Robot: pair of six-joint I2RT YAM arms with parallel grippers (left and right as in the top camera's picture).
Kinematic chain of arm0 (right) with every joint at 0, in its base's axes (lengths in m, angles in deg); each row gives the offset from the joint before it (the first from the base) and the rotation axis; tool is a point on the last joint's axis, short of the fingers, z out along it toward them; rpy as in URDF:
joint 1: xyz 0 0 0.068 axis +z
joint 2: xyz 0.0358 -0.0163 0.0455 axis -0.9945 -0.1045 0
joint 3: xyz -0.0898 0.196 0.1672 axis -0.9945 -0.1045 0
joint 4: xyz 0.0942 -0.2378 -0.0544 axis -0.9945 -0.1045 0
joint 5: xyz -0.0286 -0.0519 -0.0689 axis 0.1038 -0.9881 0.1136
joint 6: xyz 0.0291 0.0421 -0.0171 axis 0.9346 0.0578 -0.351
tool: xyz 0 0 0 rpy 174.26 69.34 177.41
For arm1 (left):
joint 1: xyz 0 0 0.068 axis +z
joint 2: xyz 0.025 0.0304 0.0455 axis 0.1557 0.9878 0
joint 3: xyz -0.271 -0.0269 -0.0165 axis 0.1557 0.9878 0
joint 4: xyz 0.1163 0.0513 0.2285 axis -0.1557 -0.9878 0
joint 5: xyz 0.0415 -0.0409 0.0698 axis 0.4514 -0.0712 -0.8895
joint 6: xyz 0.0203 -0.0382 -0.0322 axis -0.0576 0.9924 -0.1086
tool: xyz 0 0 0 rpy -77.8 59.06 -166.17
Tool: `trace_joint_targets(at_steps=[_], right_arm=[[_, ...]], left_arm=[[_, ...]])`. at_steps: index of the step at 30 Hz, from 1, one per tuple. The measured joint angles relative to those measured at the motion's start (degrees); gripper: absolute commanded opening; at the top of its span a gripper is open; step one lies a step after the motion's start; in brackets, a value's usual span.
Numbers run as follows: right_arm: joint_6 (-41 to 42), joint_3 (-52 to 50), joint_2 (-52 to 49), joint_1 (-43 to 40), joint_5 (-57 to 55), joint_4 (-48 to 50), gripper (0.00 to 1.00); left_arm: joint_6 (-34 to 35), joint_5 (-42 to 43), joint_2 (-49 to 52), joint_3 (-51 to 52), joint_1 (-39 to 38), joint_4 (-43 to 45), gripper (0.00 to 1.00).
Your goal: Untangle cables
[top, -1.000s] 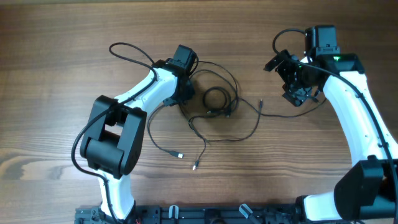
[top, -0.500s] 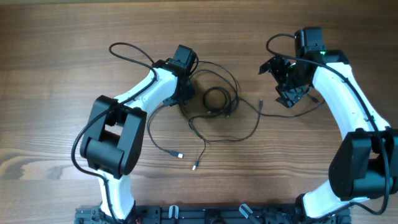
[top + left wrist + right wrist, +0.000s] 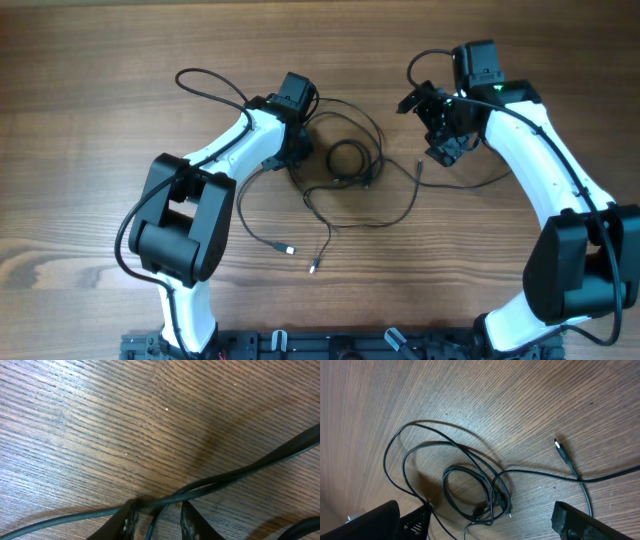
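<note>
The thin black cables lie mid-table as a small coil with loose loops trailing to plug ends near the front. My left gripper is low at the coil's left edge. In the left wrist view its fingers stand slightly apart, one cable strand crossing their tips and another running between them. My right gripper hovers to the right of the coil, wide open. The right wrist view shows the tangle between its spread fingers and a loose plug to the right.
Thicker black arm cables loop at the back left and behind the right wrist. The wooden table runs on all sides. The arm bases stand at the front edge.
My right arm has swung left, towards the cable tangle, with its gripper still open. The left arm and the cables have not moved.
</note>
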Motion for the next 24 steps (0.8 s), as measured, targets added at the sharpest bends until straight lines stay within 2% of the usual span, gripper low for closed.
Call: trace_joint_targets(at_steps=[12,15,18,24], right_arm=[[5.8,0.0,-4.5,2.0,0.0,-1.1,0.99],[9.1,0.0,-5.7,3.1,0.2,-3.6,0.90],[12.7,0.0,-7.3,3.8,0.2,-5.3,0.85],[19.4,0.0,-10.6,4.8,0.3,-5.3,0.86]], left_arm=[[0.0,-0.2,0.0,0.0,0.0,-0.3,0.27],[0.0,-0.2,0.0,0.0,0.0,-0.3,0.27],[0.0,-0.2,0.0,0.0,0.0,-0.3,0.27],[0.0,-0.2,0.0,0.0,0.0,-0.3,0.28]])
